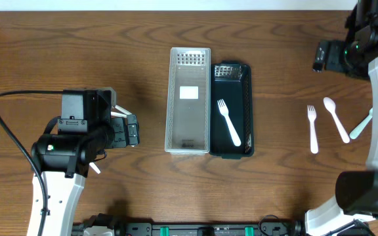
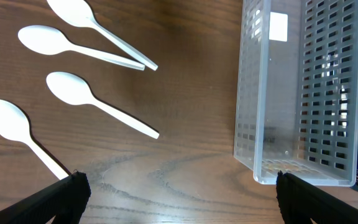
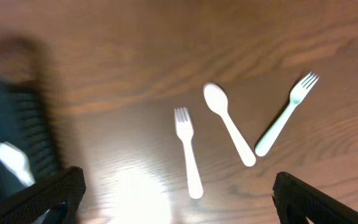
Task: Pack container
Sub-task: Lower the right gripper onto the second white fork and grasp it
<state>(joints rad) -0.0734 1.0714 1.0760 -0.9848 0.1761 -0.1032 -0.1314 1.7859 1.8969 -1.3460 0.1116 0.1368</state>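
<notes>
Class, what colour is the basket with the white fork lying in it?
The basket is dark green, clearest in the overhead view.

Brown wood-grain desk (image 1: 110, 39), two bins at its middle and plastic cutlery on both sides.

A clear slotted bin (image 1: 188, 99) and a dark green bin (image 1: 231, 108) lie side by side with their long walls together, the clear one on the left in the overhead view. Well apart to the right lie a white fork (image 1: 313, 128), a white spoon (image 1: 336, 118) and a pale green fork (image 1: 361, 124), near one another but not touching, the green one slanted. Left of the clear bin, the left wrist view shows four white spoons (image 2: 98, 102) on bare wood, their bowls away from the bin; the upper two handles nearly meet at their tips.
</notes>
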